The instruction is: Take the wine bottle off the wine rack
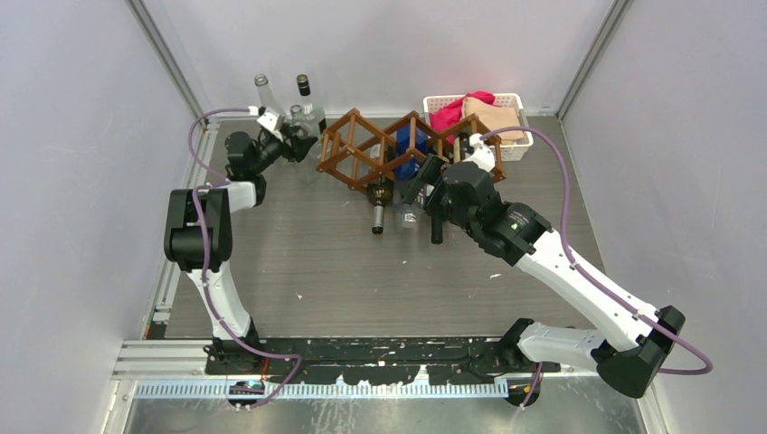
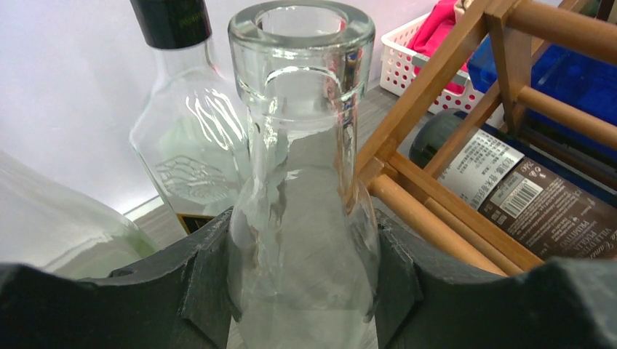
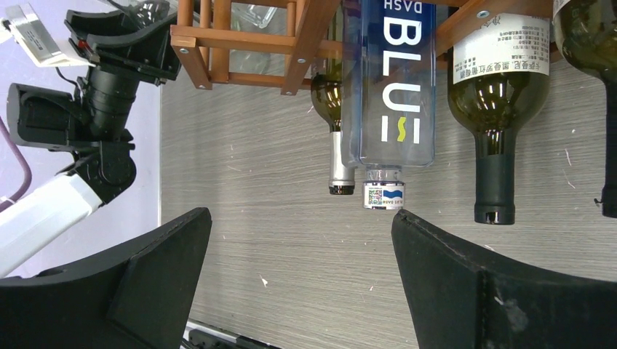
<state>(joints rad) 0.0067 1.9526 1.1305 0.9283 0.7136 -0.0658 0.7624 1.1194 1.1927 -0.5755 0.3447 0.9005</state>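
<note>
The brown lattice wine rack stands at the back middle of the table. Dark wine bottles lie in it with necks pointing to the near side: one with a silver capsule, one dark green with a white label. A blue plastic bottle lies between them. My right gripper hovers open in front of these necks, holding nothing. At the rack's left end my left gripper is shut on an upright clear glass bottle.
Two more clear bottles stand at the back left, one with a black cap, one taller. A white basket with pink and tan cloths sits behind the rack's right end. Grey walls close in left, right and behind.
</note>
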